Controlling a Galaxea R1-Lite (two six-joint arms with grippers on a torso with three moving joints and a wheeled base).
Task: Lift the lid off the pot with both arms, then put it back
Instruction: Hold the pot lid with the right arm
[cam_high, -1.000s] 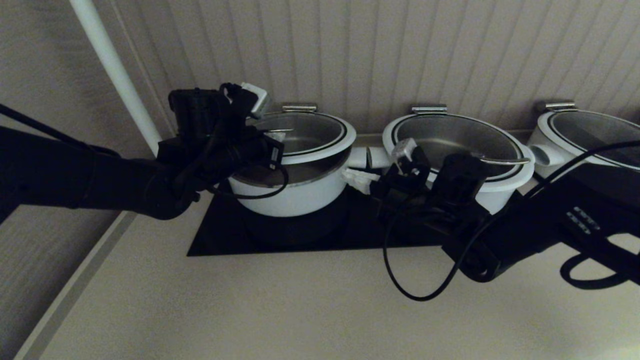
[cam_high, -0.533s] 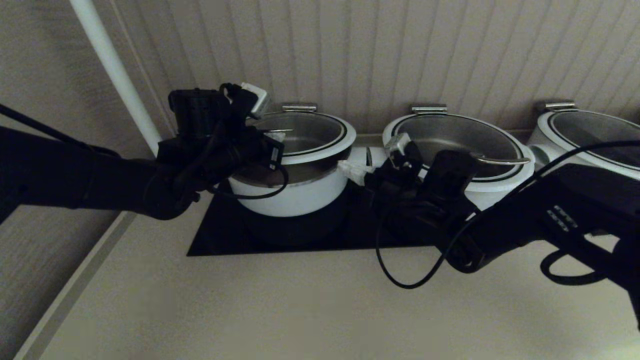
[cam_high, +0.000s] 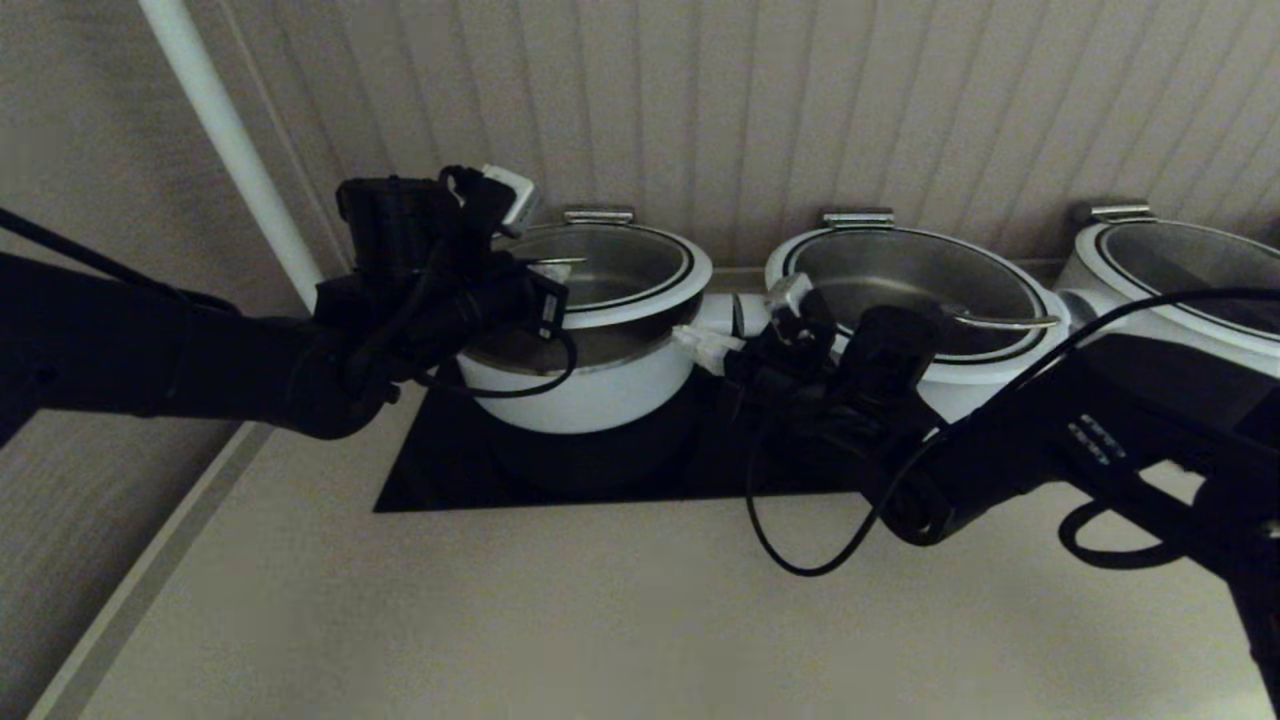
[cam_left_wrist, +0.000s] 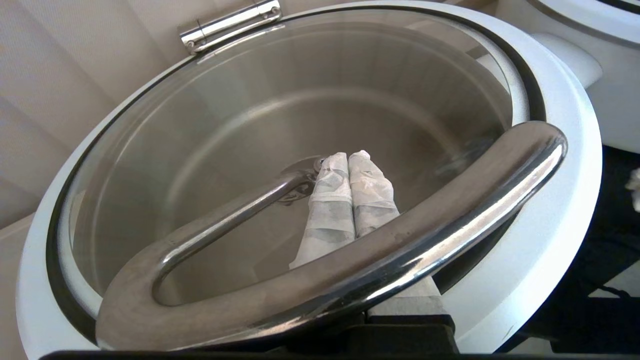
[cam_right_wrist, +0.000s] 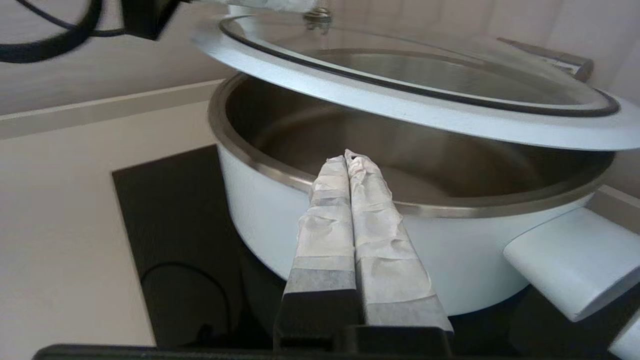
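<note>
Beige counter (cam_high: 600, 620) under black hob (cam_high: 450, 470)

pot (cam_high: 590, 385) on cooktop (cam_high: 440, 470), leftmost of row | lid (cam_high: 610, 275) tilted above pot | second pot (cam_high: 910, 290) right | third pot (cam_high: 1170, 265) far right

1. The lid (cam_high: 610, 270) is a round glass disc with a broad white rim, a thin black ring and a curved steel bar handle (cam_left_wrist: 320, 265). It hangs tilted above the pot, raised on the robot's left side and lower toward the wall.
2. The pot (cam_high: 590, 385) is a deep round white vessel with a steel inside and a short white stub handle (cam_right_wrist: 575, 260). It stands upright on a black cooktop (cam_high: 440, 470), its mouth partly uncovered.
</note>
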